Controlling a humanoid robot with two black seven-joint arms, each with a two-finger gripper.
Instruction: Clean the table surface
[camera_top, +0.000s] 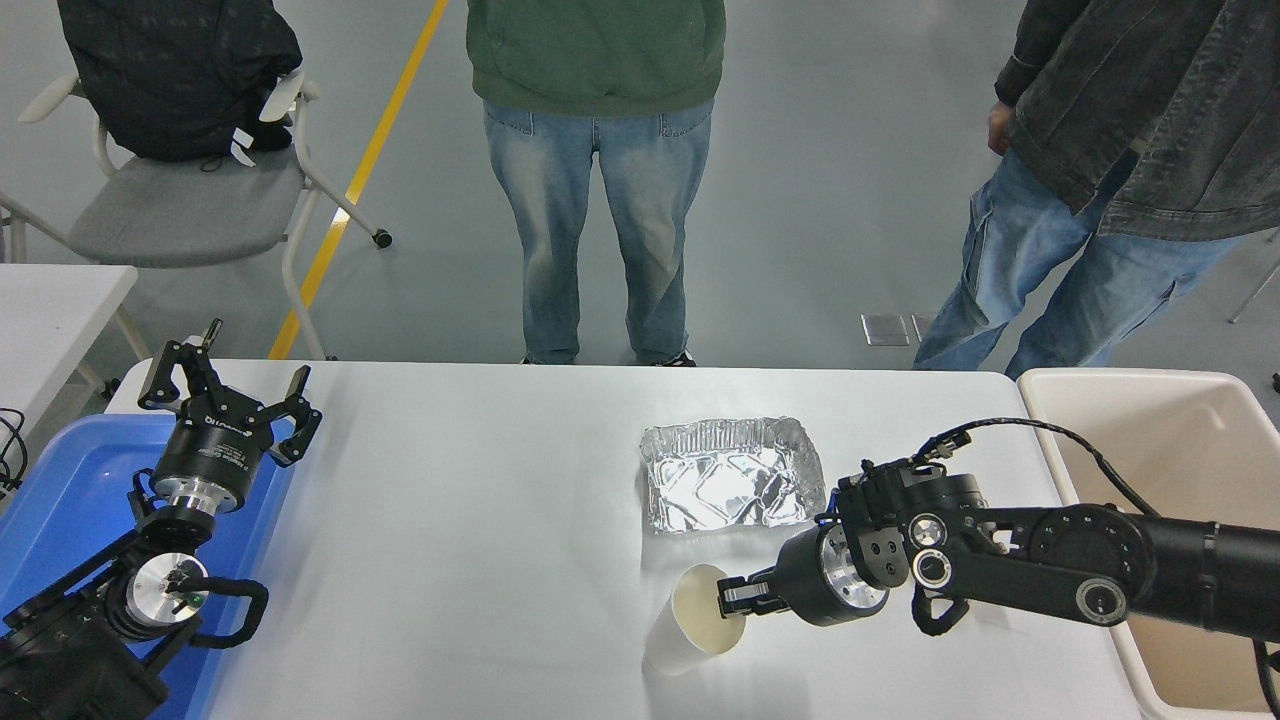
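Paper cup (695, 620) tilted, rim pinched in right gripper (733, 598) jaws; foil tray (733, 487) just beyond; worktop (480, 520) bare leftward; left gripper (232, 392) spread open.

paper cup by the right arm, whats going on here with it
The right pincer has hold of the rim of a white paper cup near the front of the white table, and the cup is tipped with its mouth toward the right. A crumpled foil tray sits just behind it, and a beige bin waits at the table's right end. The left pincer is parked open over a blue tray. Two people stand at the far side.
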